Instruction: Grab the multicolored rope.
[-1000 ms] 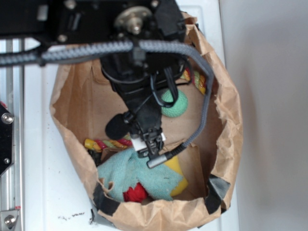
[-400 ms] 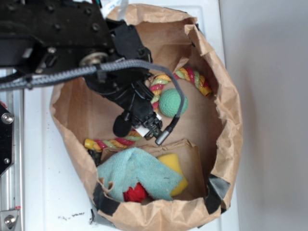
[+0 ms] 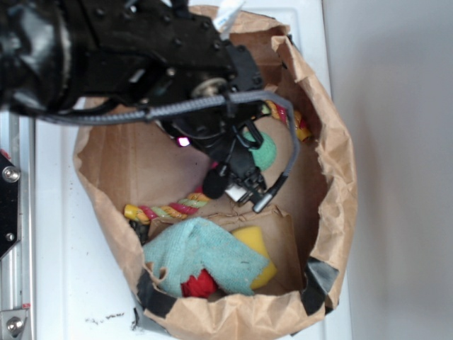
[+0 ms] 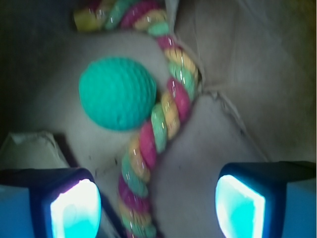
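Observation:
The multicolored rope (image 4: 163,119), twisted red, yellow and pale green, curves across the floor of a brown paper bag (image 3: 338,177). In the exterior view one stretch of the rope (image 3: 168,210) shows left of the arm and another near the bag's back wall; the middle is hidden under the arm. My gripper (image 4: 156,206) is open above the rope, which runs between the left finger (image 4: 74,208) and the right finger (image 4: 240,206), nearer the left one. I cannot tell its height above the rope. In the exterior view the gripper (image 3: 242,187) hangs inside the bag.
A green textured ball (image 4: 117,92) lies right beside the rope, partly hidden by the arm in the exterior view (image 3: 267,152). A light blue cloth (image 3: 205,258), a yellow sponge (image 3: 260,249) and a red item (image 3: 198,285) sit at the bag's front.
The arm has come lower in the bag and moved only slightly sideways. The gripper now hangs over the rope beside the green ball.

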Available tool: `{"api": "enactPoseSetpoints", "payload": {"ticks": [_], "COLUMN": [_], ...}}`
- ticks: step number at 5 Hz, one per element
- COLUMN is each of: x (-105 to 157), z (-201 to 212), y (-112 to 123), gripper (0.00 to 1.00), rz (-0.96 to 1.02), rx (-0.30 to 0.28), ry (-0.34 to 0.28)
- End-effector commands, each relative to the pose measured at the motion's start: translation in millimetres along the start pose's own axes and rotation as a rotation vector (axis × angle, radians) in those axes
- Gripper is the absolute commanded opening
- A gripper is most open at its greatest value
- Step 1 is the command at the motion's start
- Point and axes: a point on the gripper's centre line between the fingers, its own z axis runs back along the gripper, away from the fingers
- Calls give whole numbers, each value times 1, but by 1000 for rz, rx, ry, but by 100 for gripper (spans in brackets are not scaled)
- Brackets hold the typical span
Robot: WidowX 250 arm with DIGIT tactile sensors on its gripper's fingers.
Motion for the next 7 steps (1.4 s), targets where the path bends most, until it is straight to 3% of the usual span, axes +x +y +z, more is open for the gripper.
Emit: {"api": "enactPoseSetpoints", "payload": {"ticks": [1, 3, 4, 6, 7], "x": [9, 12, 11, -7, -4], "z": [-5, -14, -13, -21, -22], "y": [-9, 3, 2, -4, -3], "gripper": [100, 100, 100, 100, 100], "rz": [-13, -27, -27, -89, -51], "rx": [1, 54, 48, 61, 81], "ry": [-43, -48, -43, 76, 88]}}
